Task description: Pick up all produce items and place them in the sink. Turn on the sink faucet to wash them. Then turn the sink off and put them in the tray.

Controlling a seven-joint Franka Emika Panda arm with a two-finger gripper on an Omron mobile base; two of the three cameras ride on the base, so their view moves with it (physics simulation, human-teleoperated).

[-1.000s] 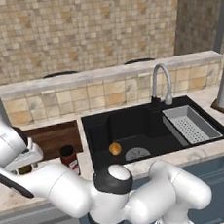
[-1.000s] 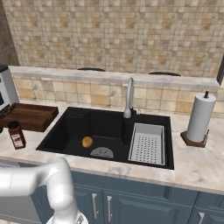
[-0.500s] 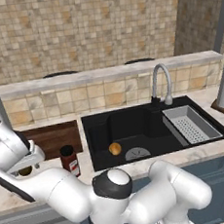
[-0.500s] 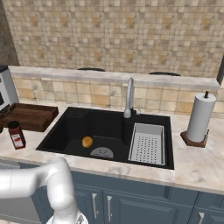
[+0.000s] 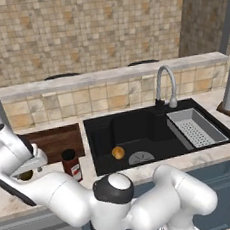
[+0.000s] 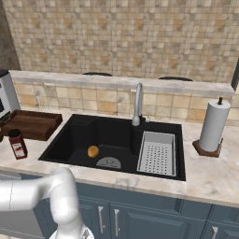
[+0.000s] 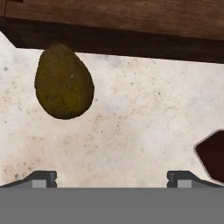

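An olive-brown fruit (image 7: pixel 64 82) lies on the pale speckled counter (image 7: pixel 144 131), just beside the dark wooden tray (image 7: pixel 122 17) and touching nothing. The gripper (image 7: pixel 111 177) hovers over the counter near the fruit with its jaws spread wide, holding nothing. An orange-yellow fruit (image 6: pixel 93 151) sits on the floor of the black sink (image 6: pixel 84 133), close to the round drain (image 6: pixel 108 163). A red-labelled jar (image 5: pixel 71 164) stands on the counter in front of the tray, left of the sink.

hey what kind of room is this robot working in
A home-style kitchen, most likely, and a rendered one: a black sink with a gooseneck faucet set in a marble-look counter, a tiled backsplash, and a paper towel roll.
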